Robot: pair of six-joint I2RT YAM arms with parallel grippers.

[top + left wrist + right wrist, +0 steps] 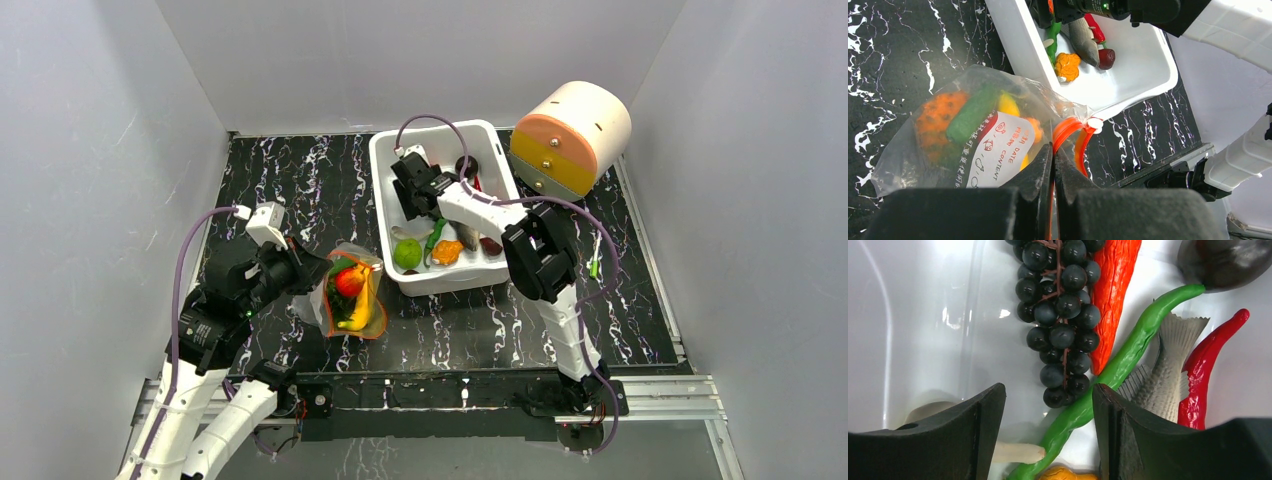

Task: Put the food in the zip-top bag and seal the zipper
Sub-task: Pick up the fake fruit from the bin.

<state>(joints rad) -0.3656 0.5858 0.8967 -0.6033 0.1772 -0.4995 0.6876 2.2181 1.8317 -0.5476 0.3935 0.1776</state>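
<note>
The clear zip-top bag (352,298) is held up over the black marble table left of the white bin, with a red apple (348,281), a yellow banana (359,319) and green pieces inside. My left gripper (308,277) is shut on the bag's red-orange zipper (1068,131) at the mouth edge; the left wrist view shows the gripper (1053,148) pinching the strip. My right gripper (415,192) hangs open inside the bin. In the right wrist view the gripper (1048,392) is just above the dark grapes (1060,320) and a long green pepper (1128,355). A fish (1165,385) and a red chili (1208,370) lie beside them.
The white bin (383,160) stands mid-table and also holds a lime (406,253) and an orange piece (447,251). A cream, pink and yellow cylinder (572,135) stands at the back right. White walls enclose the table on three sides.
</note>
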